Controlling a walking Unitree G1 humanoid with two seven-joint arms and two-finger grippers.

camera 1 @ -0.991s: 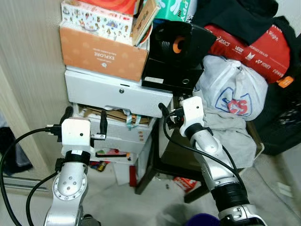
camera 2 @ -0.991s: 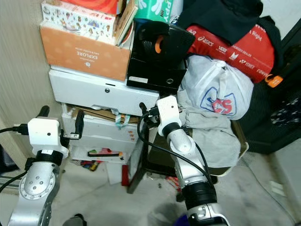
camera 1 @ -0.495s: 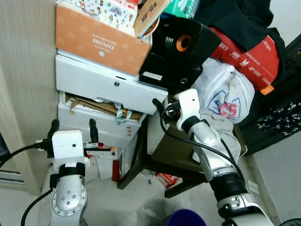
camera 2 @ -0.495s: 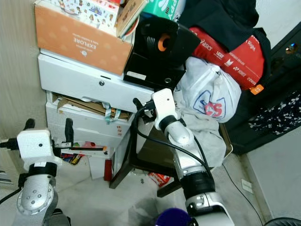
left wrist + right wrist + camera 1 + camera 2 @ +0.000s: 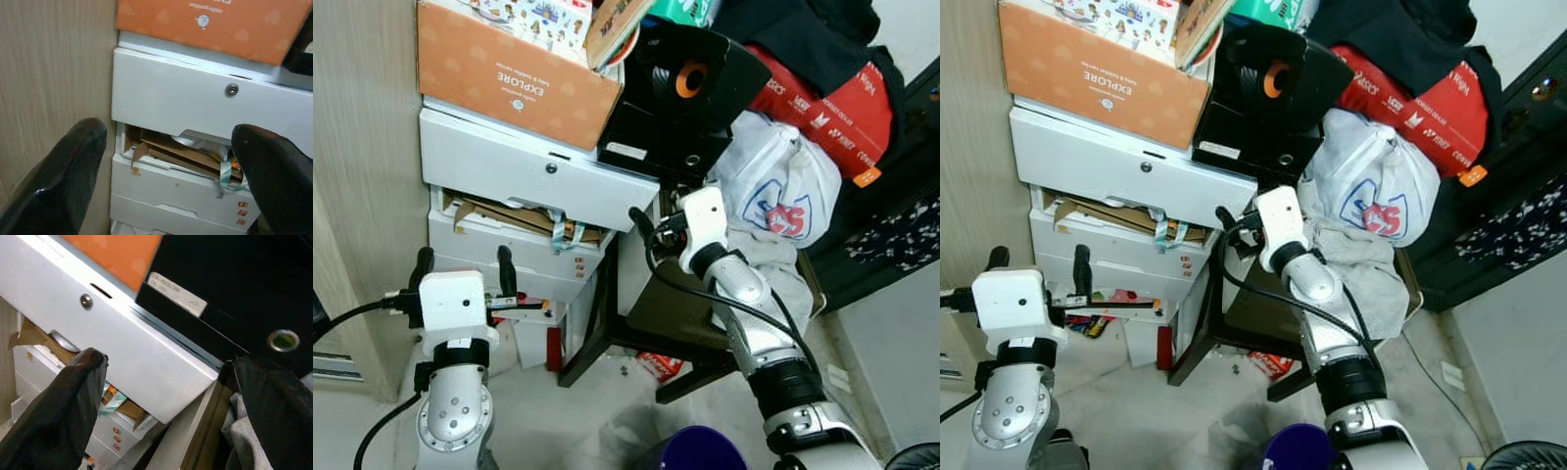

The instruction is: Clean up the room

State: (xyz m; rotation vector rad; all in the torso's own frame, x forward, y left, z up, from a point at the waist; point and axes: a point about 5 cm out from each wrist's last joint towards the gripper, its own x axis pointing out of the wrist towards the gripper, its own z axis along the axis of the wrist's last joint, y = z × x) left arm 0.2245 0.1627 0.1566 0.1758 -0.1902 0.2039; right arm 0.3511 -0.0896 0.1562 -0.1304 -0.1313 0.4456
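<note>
**Two open grippers face a cluttered stack of drawers**

The left gripper (image 5: pixel 166 181) hangs with its fingers (image 5: pixel 54 181) spread wide and empty. Between them sits a white drawer unit (image 5: pixel 195 103), crumpled cardboard (image 5: pixel 171 152) poking from one gap. An orange box (image 5: pixel 509 83) rests on top, beside a wood-grain wall (image 5: pixel 54 63). The right gripper (image 5: pixel 166 411), also wide open and empty, points at the drawer's corner under a black binder (image 5: pixel 234 298). A grey cloth (image 5: pixel 244 440) lies behind one finger.

Soft, even indoor light fills the head views, which are sharp and tilted, with no glare. Deep shadow lies under the dark table (image 5: pixel 690 313). In both wrist views the near black fingers (image 5: pixel 63 176) are blurred and oversized.
</note>
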